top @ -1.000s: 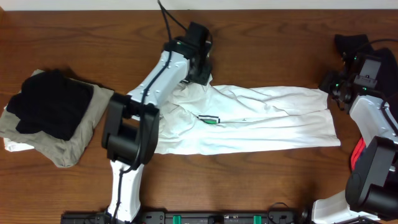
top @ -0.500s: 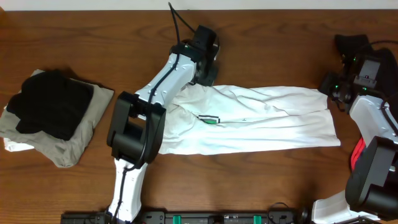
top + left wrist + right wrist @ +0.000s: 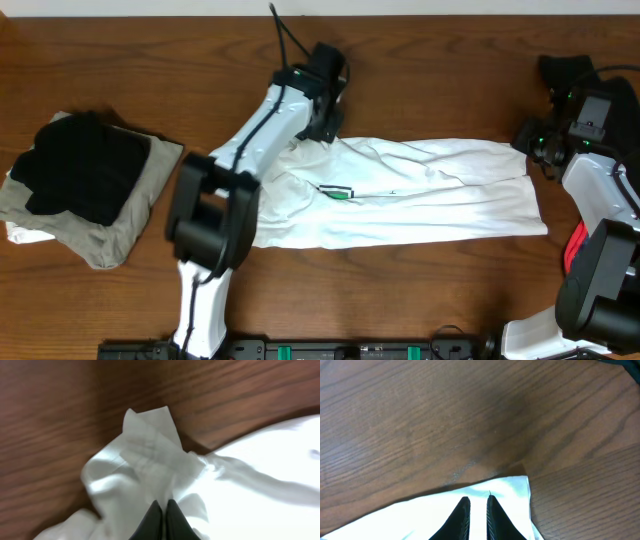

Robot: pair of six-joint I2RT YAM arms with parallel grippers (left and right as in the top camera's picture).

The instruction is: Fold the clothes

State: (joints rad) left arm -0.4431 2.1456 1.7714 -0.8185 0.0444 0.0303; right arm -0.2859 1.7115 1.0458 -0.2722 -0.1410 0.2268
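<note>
At your far left a black garment [image 3: 85, 165] lies on a folded tan cloth [image 3: 110, 240], well apart from the work. The white T-shirt [image 3: 430, 200] lies spread across the middle of the table [image 3: 420, 60]. Your left gripper [image 3: 161, 509] has its fingers pressed together on a bunched fold at the shirt's upper left edge. The green logo [image 3: 340, 192] shows, but the marks beside it are too small to read. Your right gripper [image 3: 476, 510] sits over the shirt's right corner with its fingers a sliver apart, and you cannot tell whether they pinch cloth. Dark cloth [image 3: 565, 68] lies beyond the right arm, partly hidden.
</note>
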